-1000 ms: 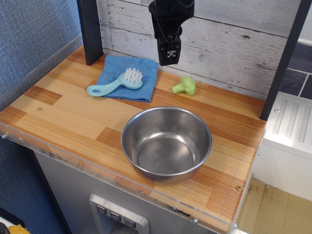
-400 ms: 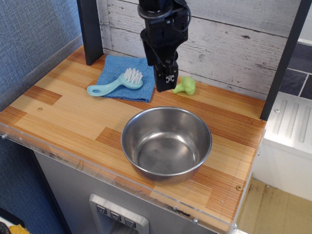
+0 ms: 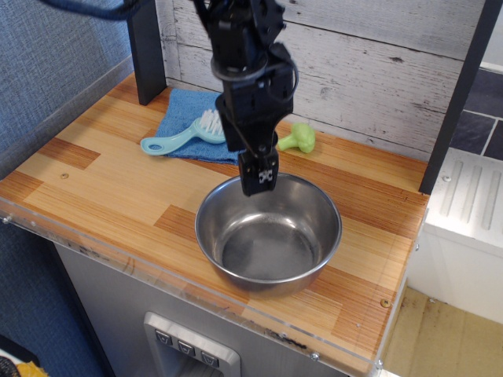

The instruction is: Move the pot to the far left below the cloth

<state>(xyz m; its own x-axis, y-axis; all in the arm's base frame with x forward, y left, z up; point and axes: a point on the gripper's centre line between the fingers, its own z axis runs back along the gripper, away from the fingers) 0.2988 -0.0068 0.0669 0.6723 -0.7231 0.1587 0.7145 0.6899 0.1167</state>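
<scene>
The shiny steel pot (image 3: 271,239) stands upright and empty near the front right of the wooden counter. The blue cloth (image 3: 192,118) lies at the back left, partly hidden by the arm. My black gripper (image 3: 258,179) hangs over the pot's far-left rim, its tip at about rim height. I cannot make out whether its fingers grip the rim.
A light teal brush (image 3: 182,136) with white bristles lies on the cloth. A green toy broccoli (image 3: 298,139) sits behind the pot near the white plank wall. A dark post (image 3: 145,49) stands at the back left. The counter's front edge (image 3: 196,290) has a clear lip.
My gripper has come down and forward from high at the back wall to the pot's far rim. The pot, cloth, brush and broccoli have not moved.
</scene>
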